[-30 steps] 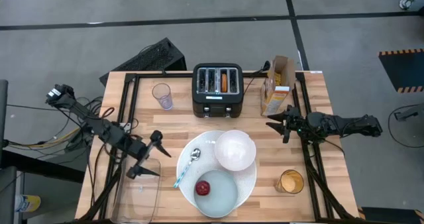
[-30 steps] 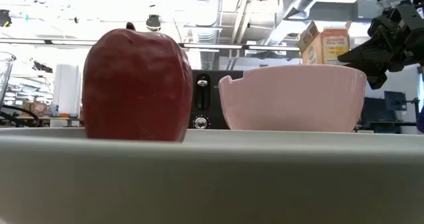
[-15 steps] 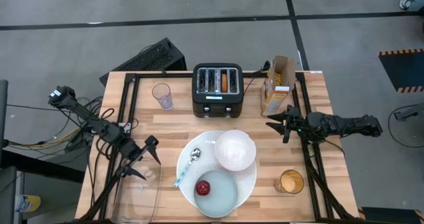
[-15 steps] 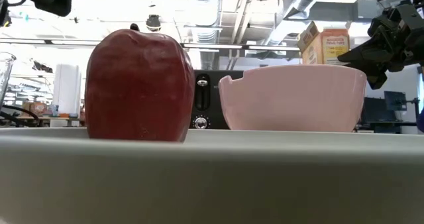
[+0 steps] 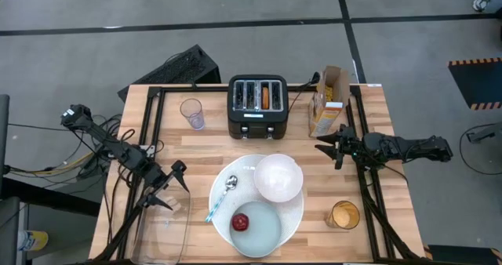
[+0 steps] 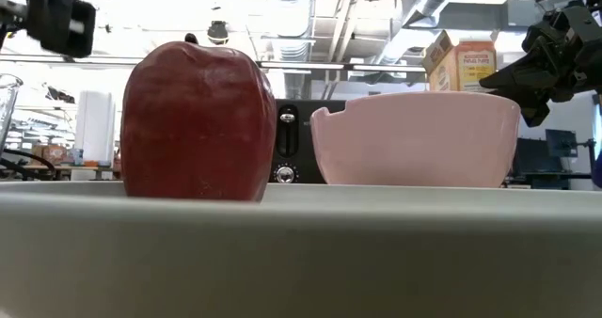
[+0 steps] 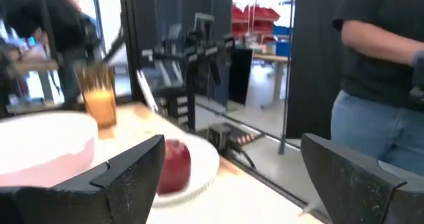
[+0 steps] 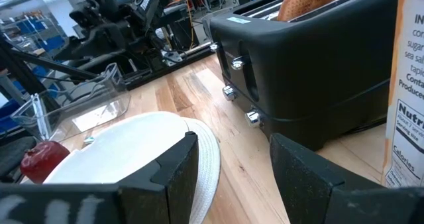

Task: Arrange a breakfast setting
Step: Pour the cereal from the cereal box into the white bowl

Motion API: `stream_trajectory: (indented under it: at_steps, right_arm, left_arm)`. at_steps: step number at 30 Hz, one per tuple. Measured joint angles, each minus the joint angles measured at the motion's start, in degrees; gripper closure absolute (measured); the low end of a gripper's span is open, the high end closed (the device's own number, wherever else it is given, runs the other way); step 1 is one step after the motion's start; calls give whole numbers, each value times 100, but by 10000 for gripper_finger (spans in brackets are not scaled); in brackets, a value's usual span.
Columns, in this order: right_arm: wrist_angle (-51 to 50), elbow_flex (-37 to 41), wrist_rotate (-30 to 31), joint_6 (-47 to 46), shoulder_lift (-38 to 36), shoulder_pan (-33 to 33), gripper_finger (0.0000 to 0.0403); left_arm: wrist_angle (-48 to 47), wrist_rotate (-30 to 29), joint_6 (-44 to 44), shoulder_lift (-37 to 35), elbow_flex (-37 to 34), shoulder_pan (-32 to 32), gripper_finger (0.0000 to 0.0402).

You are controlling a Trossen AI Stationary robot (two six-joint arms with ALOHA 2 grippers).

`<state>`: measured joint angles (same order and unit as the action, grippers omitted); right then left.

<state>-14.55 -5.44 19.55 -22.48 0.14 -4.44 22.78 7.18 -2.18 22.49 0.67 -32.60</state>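
We see the left gripper (image 5: 166, 189) hanging with its fingers spread and empty near the desk's left edge, just above a clear rectangular container (image 5: 163, 232) at the front-left corner. The right gripper (image 5: 329, 147) hovers near the right edge with its fingers parted, holding nothing, beside the cereal box (image 5: 329, 100). In the front middle of the desk lies the large white plate (image 5: 221, 188), carrying the white bowl (image 5: 278, 177), the blue-handled spoon (image 5: 221, 196) and the pale-blue plate (image 5: 265, 227) with the red apple (image 5: 240, 222) on it. A bagel (image 5: 266, 97) sits in the black toaster (image 5: 257, 108) at the back edge.
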Motion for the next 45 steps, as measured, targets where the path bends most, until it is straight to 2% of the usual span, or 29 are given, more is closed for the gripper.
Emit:
stream_trajectory:
  at_steps: [3, 10, 16, 24, 45]
  right_arm:
    - [0, 0, 0, -1, 0, 1, 195]
    - [0, 1, 0, -2, 0, 2, 195]
    - [0, 1, 0, -1, 0, 0, 195]
    - [0, 0, 0, 0, 0, 1, 195]
    - [2, 1, 2, -2, 0, 21, 195]
  left_arm:
    - [-448, -98, -112, -55, 0, 0, 62]
    - [-1074, -587, 280, -49, 0, 1, 62]
    - [-1294, -640, -170, -61, 0, 0, 62]
    - [-2214, -691, -199, -509, -2, -2, 62]
    - [-2166, -806, -196, -2174, -4, 9, 62]
